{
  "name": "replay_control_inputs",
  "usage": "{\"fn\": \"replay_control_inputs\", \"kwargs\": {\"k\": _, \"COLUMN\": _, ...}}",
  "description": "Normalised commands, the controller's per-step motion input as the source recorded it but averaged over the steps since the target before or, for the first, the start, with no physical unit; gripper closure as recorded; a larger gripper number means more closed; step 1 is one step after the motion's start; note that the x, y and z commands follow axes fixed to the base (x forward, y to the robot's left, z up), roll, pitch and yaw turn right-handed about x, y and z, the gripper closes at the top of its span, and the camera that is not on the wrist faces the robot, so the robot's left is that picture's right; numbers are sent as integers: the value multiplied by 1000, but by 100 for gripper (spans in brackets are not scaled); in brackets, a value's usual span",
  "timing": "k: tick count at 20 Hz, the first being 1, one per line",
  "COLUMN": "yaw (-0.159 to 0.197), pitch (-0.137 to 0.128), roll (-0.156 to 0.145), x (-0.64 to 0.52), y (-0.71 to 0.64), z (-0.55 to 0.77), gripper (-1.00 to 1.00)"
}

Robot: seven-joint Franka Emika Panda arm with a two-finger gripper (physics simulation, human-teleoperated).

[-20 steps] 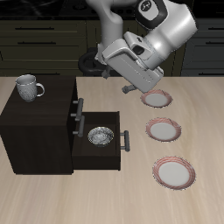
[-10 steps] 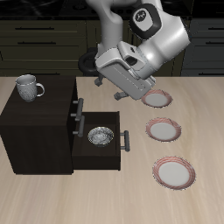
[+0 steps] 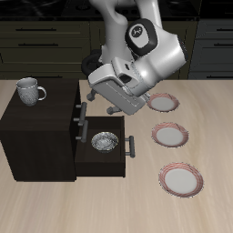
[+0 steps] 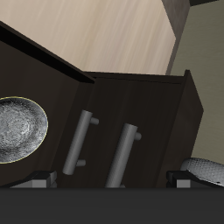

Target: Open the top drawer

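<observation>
From the exterior view I see the top drawer (image 3: 76, 116) closed in the cabinet (image 3: 41, 132), above the pulled-out lower drawer (image 3: 105, 146); my pincer (image 3: 95, 97) hangs just beside its handle. In the wrist view both handles (image 4: 79, 140) show, and the pincer is wide open.

No readable text, labels, brand names, numbers or signs appear in either view. The only mark is a small round emblem on the robot arm (image 3: 138, 33), dark with a white shape inside, too small to make out as letters. The cabinet (image 3: 36, 136), the mug (image 3: 30, 90) on top of it and the plates (image 3: 170, 136) on the table carry no writing.
</observation>
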Motion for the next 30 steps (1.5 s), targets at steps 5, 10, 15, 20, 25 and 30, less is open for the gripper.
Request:
{"fn": "replay_control_inputs", "kwargs": {"k": 5, "yaw": -15, "pitch": 47, "roll": -52, "x": 99, "y": -320, "z": -223, "gripper": -100}}
{"fn": "replay_control_inputs", "kwargs": {"k": 10, "yaw": 11, "pitch": 41, "roll": -71, "x": 121, "y": -460, "z": -311, "gripper": -100}}
{"fn": "replay_control_inputs", "kwargs": {"k": 15, "yaw": -19, "pitch": 127, "roll": -72, "x": -101, "y": -445, "z": -452, "gripper": -100}}
{"fn": "replay_control_inputs", "kwargs": {"k": 20, "yaw": -35, "pitch": 145, "roll": -82, "x": -112, "y": -620, "z": -436, "gripper": -100}}
{"fn": "replay_control_inputs", "kwargs": {"k": 25, "yaw": -52, "pitch": 55, "roll": -80, "x": -223, "y": -598, "z": -51, "gripper": 100}}
{"fn": "replay_control_inputs", "kwargs": {"k": 30, "yaw": -29, "pitch": -9, "roll": -31, "x": -106, "y": -293, "z": 150, "gripper": 100}}
